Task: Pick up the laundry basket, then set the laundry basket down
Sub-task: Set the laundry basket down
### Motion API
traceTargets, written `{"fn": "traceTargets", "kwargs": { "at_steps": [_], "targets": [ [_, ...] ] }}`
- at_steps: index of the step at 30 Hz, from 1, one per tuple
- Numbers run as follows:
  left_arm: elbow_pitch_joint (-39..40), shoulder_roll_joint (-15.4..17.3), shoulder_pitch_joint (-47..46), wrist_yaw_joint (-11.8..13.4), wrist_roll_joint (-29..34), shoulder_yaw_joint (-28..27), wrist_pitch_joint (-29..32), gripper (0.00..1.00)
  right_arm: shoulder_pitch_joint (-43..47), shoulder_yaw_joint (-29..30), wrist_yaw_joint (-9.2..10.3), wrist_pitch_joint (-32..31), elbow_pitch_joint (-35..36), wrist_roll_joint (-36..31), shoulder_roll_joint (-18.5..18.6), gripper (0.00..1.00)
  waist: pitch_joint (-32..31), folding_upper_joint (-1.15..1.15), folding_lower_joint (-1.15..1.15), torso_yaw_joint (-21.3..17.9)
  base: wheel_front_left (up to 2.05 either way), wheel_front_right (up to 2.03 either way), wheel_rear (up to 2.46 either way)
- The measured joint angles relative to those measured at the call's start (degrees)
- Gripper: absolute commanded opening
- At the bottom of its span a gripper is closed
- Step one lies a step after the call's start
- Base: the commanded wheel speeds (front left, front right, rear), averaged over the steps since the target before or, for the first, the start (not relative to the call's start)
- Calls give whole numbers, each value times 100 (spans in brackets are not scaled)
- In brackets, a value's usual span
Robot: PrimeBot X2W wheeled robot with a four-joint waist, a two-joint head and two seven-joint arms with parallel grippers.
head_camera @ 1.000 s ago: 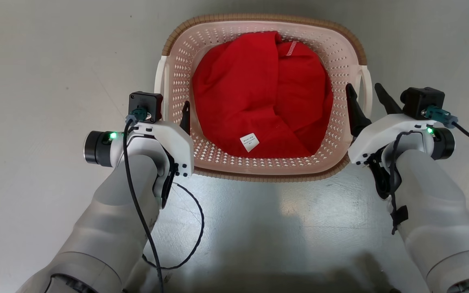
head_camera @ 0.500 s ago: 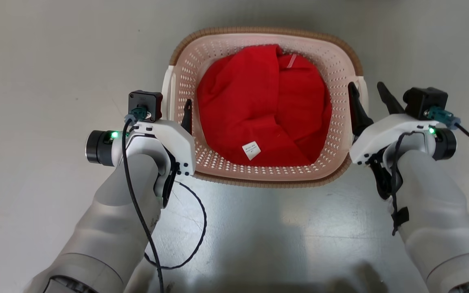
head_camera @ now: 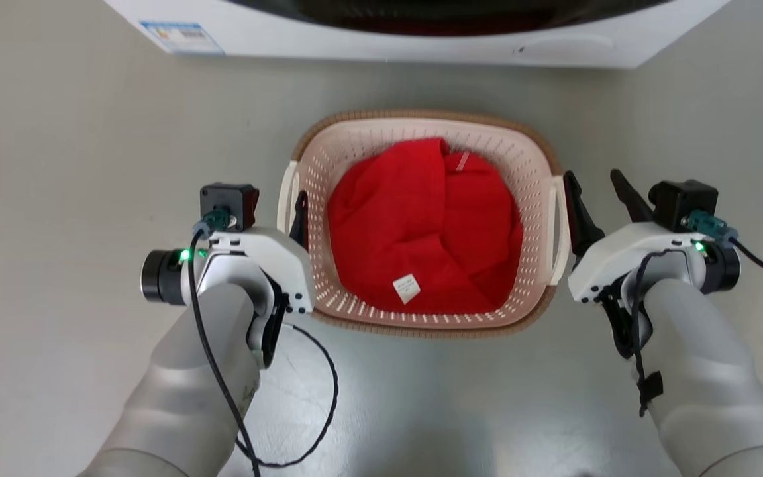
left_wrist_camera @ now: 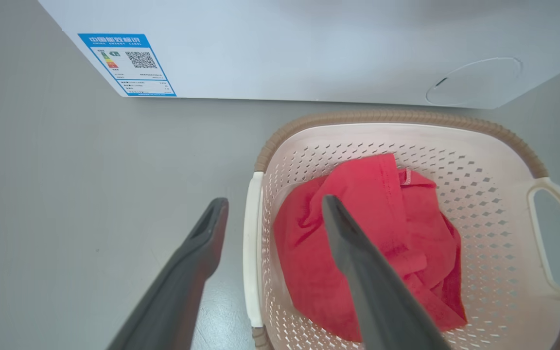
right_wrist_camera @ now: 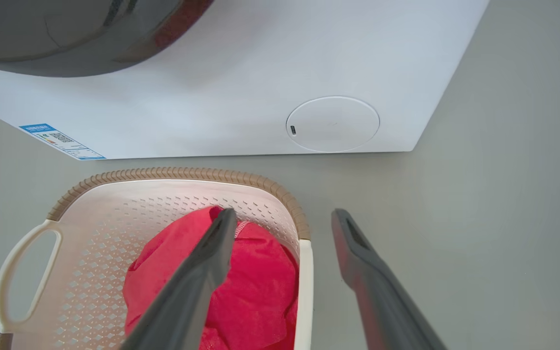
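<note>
Left gripper (left_wrist_camera: 274, 201) first: its two dark fingers are spread wide and straddle the basket's left white handle (left_wrist_camera: 252, 253). One finger (left_wrist_camera: 358, 262) hangs over the inside, above the red cloth, and the other is outside over the grey floor (head_camera: 57, 165). It isn't pinching anything. In the head view it sits at the lower left, with a green light on the wrist and a black cable (head_camera: 318, 404) looping down below it.

Moving right, the laundry basket (head_camera: 421, 116) sits on the floor in the middle of the head view, between the two grippers. It has a brown woven-look rim and pale walls full of little holes. A bunched-up red cloth (head_camera: 421, 225) fills the bottom, with a small white tag (head_camera: 406, 288) showing near the front edge. Just past the basket, along the top of the frame, is the white washing machine (head_camera: 355, 43), near it but not touching. There's a blue sticker (head_camera: 181, 36) at its left corner and a round cover (right_wrist_camera: 332, 124) low on its front.

Right gripper (head_camera: 591, 173), lower right: same deal, fingers spread apart with nothing clamped. The wrist view shows the right white handle (right_wrist_camera: 304, 291) running up between them, one finger over the cloth side and the other out over bare floor.
</note>
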State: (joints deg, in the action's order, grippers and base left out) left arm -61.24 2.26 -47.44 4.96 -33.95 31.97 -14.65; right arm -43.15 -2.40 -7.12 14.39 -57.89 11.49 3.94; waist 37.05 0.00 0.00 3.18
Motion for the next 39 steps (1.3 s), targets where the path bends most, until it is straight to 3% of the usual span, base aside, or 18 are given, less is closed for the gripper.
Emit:
{"fn": "traceTargets", "kwargs": {
  "at_steps": [20, 39],
  "targets": [
    [453, 42, 1091, -163, 523, -934, 0, 100, 799, 66, 0, 0, 402, -55, -31, 100, -1573, 0, 0, -77, 0, 0, 0],
    [1363, 59, 2291, -337, 994, -1897, 1, 100, 1868, 372, 0, 0, 1376, -492, -60, 100, -2738, 0, 0, -63, 0, 0, 0]
  ]
}}
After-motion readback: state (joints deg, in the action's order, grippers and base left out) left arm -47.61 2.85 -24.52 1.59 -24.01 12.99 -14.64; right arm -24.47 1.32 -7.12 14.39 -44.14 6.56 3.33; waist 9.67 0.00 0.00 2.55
